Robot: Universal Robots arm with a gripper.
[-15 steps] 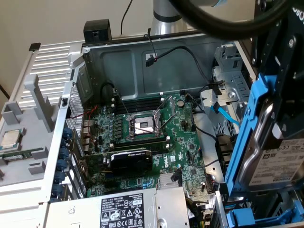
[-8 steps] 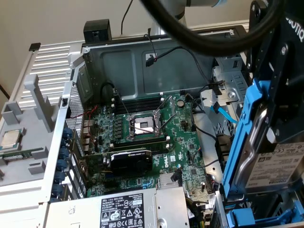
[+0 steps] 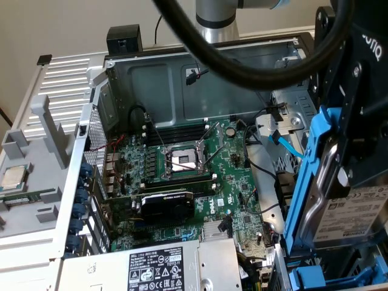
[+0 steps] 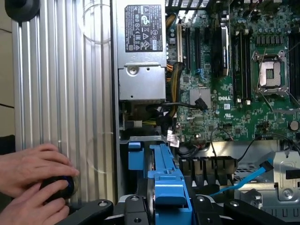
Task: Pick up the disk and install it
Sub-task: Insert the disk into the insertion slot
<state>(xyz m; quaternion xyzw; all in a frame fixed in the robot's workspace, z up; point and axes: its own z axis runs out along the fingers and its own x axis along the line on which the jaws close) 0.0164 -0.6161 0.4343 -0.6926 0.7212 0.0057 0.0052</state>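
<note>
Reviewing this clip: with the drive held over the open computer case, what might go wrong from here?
The end effector holds the blue-framed silver metal disk tilted, so it might slip or jam on entering the bay. The thin blue cable lies close beside it and may snag. A person's hands sit at the ribbed grey panel near the end effector, so contact is possible.

My disk [image 3: 354, 217] is a silver metal drive with a white printed label, framed in a bright blue plastic carrier. It stands on edge, slightly tilted, gripped by my claw [image 4: 168, 211] above the open computer case [image 3: 151, 66], at the exterior view's right
</note>
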